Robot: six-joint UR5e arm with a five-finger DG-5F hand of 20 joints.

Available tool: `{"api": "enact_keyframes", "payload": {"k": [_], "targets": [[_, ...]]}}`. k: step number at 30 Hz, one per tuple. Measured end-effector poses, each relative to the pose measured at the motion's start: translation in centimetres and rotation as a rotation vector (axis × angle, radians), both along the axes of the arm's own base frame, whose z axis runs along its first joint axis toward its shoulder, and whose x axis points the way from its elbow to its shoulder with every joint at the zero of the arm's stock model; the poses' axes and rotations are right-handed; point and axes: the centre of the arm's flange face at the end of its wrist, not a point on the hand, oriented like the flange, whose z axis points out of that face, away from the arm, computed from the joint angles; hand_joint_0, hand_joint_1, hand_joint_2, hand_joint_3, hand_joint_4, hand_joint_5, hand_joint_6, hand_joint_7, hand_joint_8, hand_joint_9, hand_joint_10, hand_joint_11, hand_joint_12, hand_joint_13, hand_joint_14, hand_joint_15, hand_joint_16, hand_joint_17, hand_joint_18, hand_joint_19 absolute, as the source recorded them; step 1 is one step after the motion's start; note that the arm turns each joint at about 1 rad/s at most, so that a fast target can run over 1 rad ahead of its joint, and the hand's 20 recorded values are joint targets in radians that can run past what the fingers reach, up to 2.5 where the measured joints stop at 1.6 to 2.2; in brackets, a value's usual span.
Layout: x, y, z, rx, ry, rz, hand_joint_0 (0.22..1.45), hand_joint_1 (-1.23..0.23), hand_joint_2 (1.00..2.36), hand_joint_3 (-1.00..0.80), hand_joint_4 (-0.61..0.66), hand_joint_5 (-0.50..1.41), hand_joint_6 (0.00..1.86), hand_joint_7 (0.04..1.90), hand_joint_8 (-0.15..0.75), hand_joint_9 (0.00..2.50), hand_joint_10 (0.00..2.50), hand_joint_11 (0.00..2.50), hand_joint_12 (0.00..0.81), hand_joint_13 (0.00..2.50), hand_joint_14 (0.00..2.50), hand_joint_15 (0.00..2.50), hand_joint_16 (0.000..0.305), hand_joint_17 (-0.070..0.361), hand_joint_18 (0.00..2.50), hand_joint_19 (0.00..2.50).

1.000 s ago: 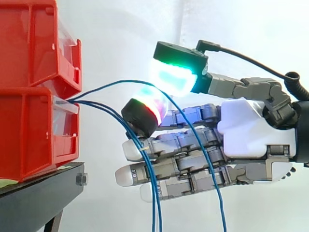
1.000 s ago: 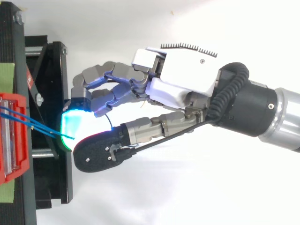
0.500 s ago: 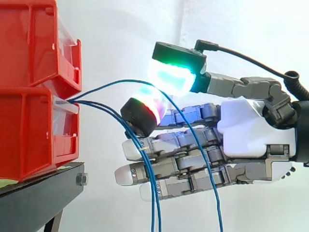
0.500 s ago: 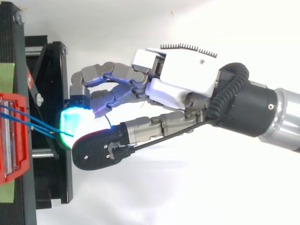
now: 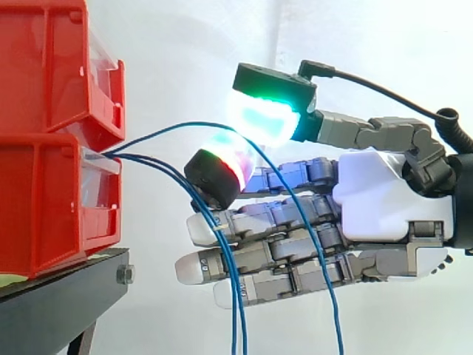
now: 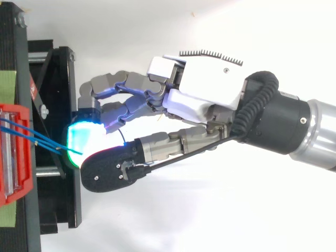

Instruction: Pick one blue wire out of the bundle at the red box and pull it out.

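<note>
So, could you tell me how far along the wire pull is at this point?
Done: the hand is in place by the red box, and one blue wire arcs apart from the other two wires. In hand: its fingers appear to pinch that wire between glowing pads. Left: the pull itself; the wire's end sits at the box with the rest.

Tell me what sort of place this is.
Probably a robot test bench in a lab: red bins on a black stand before a white curtain, and a robot hand pinching a blue wire that runs from the bins.
</note>
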Motion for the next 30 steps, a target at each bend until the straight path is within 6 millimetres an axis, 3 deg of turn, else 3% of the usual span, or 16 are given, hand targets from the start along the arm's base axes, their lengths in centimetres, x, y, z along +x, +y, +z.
{"api": "enact_keyframes", "payload": {"k": [5, 13, 30], "targets": [[0.0, 0.01, 0.0, 0.0, 0.0, 0.0, 0.58, -0.65, 1.02, -0.09, 0.32, -0.07, 0.61, 1.3, 0.273, 0.99, 0.02, 0.48, 0.397, 0.48, 0.01, 0.22, 0.062, 0.141, 0.35, 0.38], [0.0, 0.01, 0.0, 0.0, 0.0, 0.0, 0.57, -0.6, 1.01, -0.12, 0.34, -0.04, 0.51, 1.47, 0.268, 1.0, 0.02, 0.46, 0.397, 0.48, 0.01, 0.22, 0.063, 0.142, 0.33, 0.39], [0.0, 0.01, 0.0, 0.001, 0.0, 0.0, 0.55, -0.59, 1.02, -0.18, 0.29, -0.04, 0.5, 1.49, 0.265, 0.99, 0.02, 0.48, 0.385, 0.46, 0.01, 0.23, 0.061, 0.136, 0.3, 0.41]]}}
